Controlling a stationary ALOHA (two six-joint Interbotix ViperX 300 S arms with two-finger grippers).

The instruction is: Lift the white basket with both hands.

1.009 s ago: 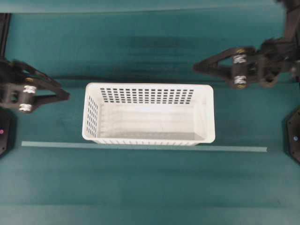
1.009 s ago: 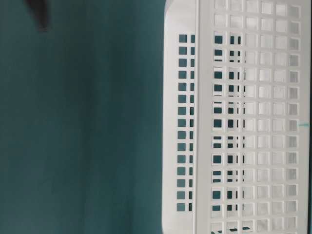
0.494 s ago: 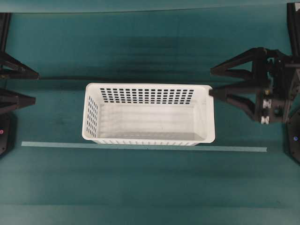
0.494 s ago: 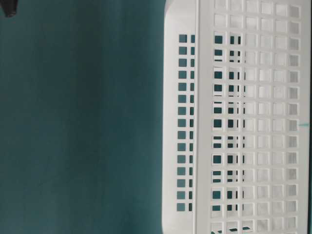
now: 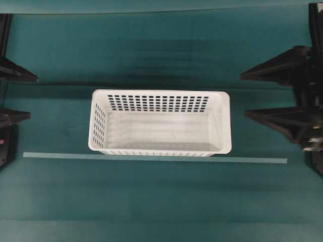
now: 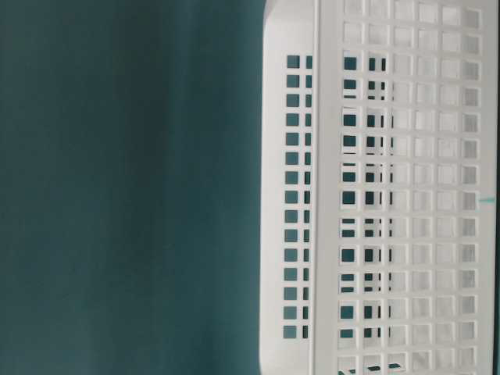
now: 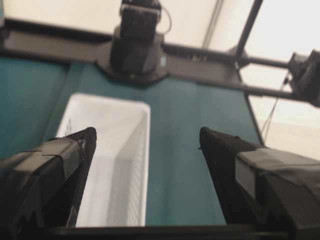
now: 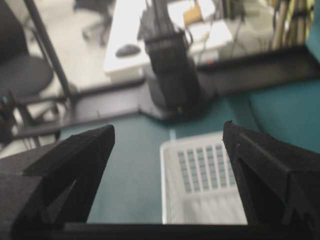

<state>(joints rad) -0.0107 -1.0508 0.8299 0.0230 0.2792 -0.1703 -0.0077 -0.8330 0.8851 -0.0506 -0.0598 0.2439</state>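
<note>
On teal table (image 5: 161, 201), one white basket (image 5: 160, 122), two wide-spread grippers apart

White basket (image 5: 160, 122): large rectangular plastic basket, rolled rim, rows of small rectangular holes in its sides, solid floor, empty, upright, resting mid-tabletop with its long sides running left to right in the overhead view, nothing touching it.

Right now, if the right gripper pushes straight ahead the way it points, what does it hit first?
Unclear: the open right gripper sits higher than the white basket's rim, and what its pointing line would meet first can't be told.
</note>
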